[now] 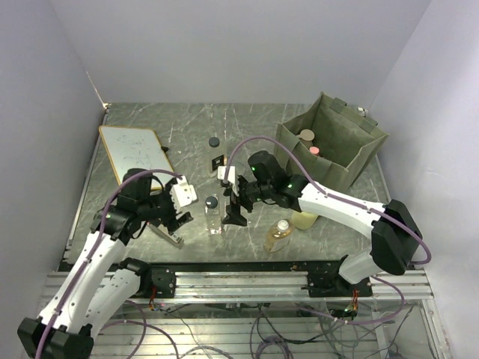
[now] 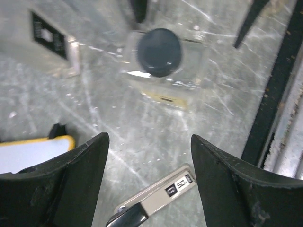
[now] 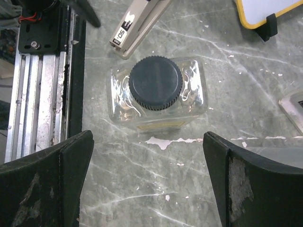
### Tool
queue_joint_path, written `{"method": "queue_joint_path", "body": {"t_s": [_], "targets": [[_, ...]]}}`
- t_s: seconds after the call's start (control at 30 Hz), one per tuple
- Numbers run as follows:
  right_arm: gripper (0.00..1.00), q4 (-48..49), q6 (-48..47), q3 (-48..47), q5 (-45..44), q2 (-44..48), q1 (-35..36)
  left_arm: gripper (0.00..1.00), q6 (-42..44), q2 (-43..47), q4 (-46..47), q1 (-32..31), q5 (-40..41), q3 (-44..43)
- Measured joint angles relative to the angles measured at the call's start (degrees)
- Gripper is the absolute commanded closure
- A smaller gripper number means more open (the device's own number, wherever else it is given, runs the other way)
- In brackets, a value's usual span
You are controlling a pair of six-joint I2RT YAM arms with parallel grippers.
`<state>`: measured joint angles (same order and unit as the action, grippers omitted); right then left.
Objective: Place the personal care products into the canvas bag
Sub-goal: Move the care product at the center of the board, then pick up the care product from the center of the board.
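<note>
Right gripper (image 1: 234,212) is hanging with its jaws spread wide and gripping nothing, pointing down at the table (image 1: 187,123). It is sitting just beside the clear bottle (image 1: 213,215), on that bottle's right in the top view. In the right wrist view the right gripper (image 3: 149,182) is framing the clear bottle (image 3: 156,94) from above, both fingers apart from it, and the black cap (image 3: 156,82) is facing the camera. The bottle is standing upright on the table.

Left gripper (image 1: 178,218) is also spread open and empty, sitting low on the bottle's left side. In the left wrist view the left gripper (image 2: 149,175) is aiming toward the clear bottle (image 2: 163,61), which is lying ahead of the fingertips with no contact. The slim gadget (image 2: 156,201) is lying flat between and just past the left fingers, and the white board (image 2: 33,153) with its yellow edge is showing at the left.

The canvas bag (image 1: 333,146) is standing open at the far right of the table, well apart from both grippers. Two bottles are standing inside it, one with a pale cap (image 1: 307,135) and one with a pink cap (image 1: 314,150).

The amber bottle (image 1: 278,235) is standing near the front edge, and the pale yellow-green bottle (image 1: 304,219) is sitting just beside it, partly under the right arm. A small dark-capped, translucent grey container (image 1: 218,161) is sitting farther back, near the table's middle.
</note>
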<state>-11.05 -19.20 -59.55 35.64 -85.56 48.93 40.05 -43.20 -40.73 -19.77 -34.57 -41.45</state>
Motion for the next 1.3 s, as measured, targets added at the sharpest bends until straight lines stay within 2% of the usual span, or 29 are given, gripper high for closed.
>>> {"method": "queue_joint_path", "body": {"t_s": [0.17,0.4,0.53,0.73,0.97,1.3], "targets": [[0.00,0.0,-1.1,-1.3,-2.7,-0.2,1.6,0.16,-3.9,3.1,0.5,5.4,2.7,-3.2],[0.00,0.0,-2.4,-4.4,-4.6,-3.1,3.9,0.15,-9.8,3.1,3.7,9.8,11.2,-7.0],[0.03,0.1,-2.8,-5.9,-5.5,-5.6,5.4,0.15,-12.0,2.2,4.9,10.6,15.3,-8.0],[0.11,0.0,-3.0,-7.2,-5.9,-7.4,5.6,0.14,-13.1,2.1,5.4,10.8,17.1,-8.2],[0.04,0.0,-4.3,-7.4,-5.6,-8.3,5.6,0.15,-13.1,2.5,5.4,10.9,17.6,-8.2],[0.06,-1.3,-8.5,-8.6,-4.3,-9.8,5.7,0.15,-13.1,3.0,5.4,11.0,17.9,-8.2]]}}
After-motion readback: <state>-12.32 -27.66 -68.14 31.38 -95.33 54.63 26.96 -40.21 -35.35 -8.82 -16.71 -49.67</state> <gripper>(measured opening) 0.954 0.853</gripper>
